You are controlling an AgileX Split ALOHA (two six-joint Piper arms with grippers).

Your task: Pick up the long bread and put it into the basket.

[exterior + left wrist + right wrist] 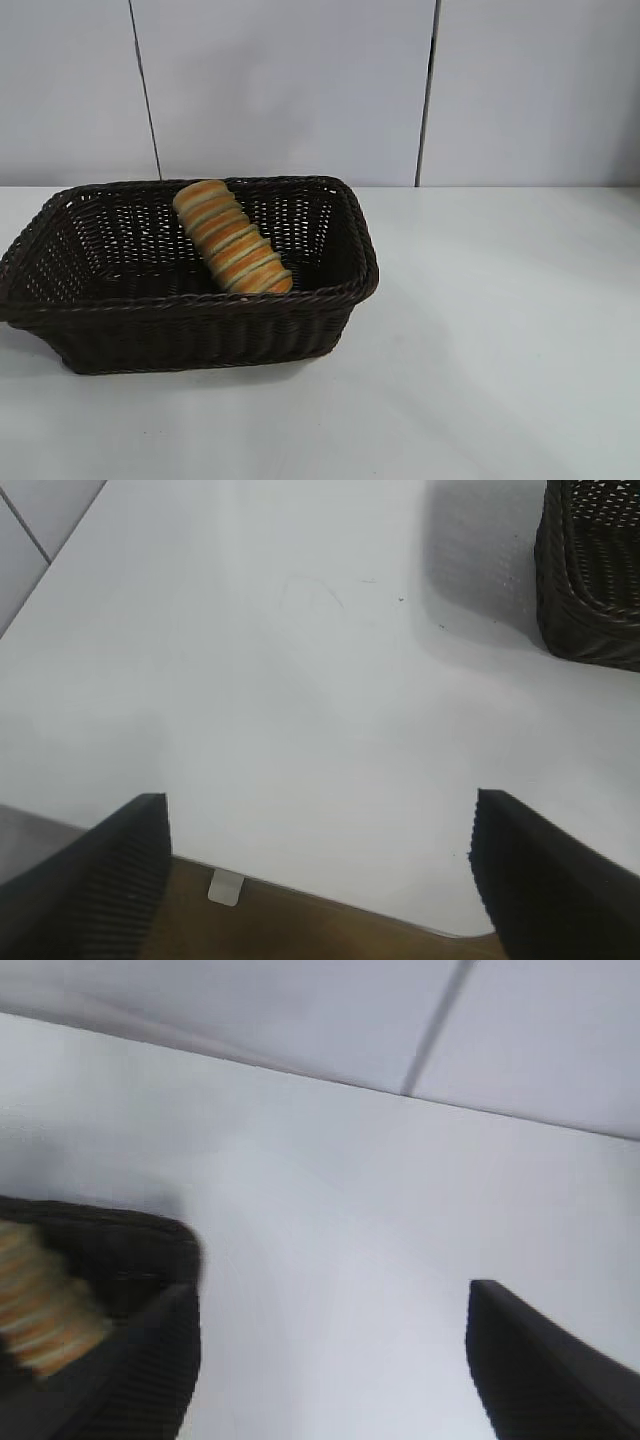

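Item: long bread [232, 237], lying aslant inside the basket [60, 300], one end propped on the far wall, the other near the front rim. Basket sits toward the table's [500, 330] left edge.
Item: right gripper [330, 1360], fingers apart, nothing between them, beside the basket over bare table.
Item: left gripper [320, 880], fingers apart, empty, parked near the table's edge.
Note: I judge placement done; I'd retreat clear of the rim without nudging it.
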